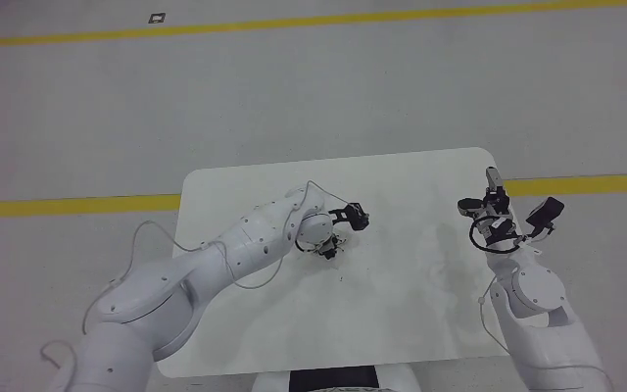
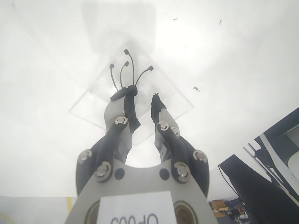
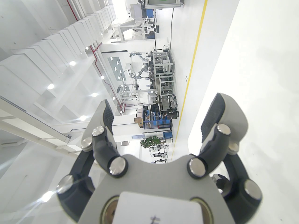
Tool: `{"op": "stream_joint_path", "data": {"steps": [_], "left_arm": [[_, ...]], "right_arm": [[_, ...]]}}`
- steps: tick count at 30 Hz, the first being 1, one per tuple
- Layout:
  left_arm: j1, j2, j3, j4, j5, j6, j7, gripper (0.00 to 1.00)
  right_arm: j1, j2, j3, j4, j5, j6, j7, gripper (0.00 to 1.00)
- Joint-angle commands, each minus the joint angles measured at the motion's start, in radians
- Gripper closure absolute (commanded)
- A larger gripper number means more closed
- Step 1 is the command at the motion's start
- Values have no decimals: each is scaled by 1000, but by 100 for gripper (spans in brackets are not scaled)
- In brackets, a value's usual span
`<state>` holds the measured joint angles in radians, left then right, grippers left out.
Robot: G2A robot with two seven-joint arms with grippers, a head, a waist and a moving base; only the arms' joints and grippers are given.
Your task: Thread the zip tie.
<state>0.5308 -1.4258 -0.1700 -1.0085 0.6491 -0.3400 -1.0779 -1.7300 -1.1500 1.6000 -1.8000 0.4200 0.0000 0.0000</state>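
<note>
Several black zip ties stand up, fanned out above a clear square plate on the white table; their tails meet in a bunch and their heads point away. My left gripper hovers just above the plate near the table's middle, open, with one taped fingertip at the bunched tails; I cannot tell whether it touches them. Nothing lies between its fingers. My right gripper is open and empty at the table's right edge, pointing out toward the room.
The white table is bare around the plate apart from a few small dark specks. A dark part of the robot shows at one side of the left wrist view. Yellow floor lines run beyond the table.
</note>
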Motion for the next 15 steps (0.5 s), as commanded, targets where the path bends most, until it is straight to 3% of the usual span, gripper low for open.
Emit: {"op": "stream_joint_path", "data": {"steps": [1,7,15], "left_arm": [[-1,-4,0,10,4,0,6,82],[-2,-18,0,41,4,0,18,85],[3,-36,0,72,-8,0,6,80]], "right_arm": [[0,0,0,0,0,0,0,0],[0,0,0,0,0,0,0,0],[0,0,0,0,0,0,0,0]]}}
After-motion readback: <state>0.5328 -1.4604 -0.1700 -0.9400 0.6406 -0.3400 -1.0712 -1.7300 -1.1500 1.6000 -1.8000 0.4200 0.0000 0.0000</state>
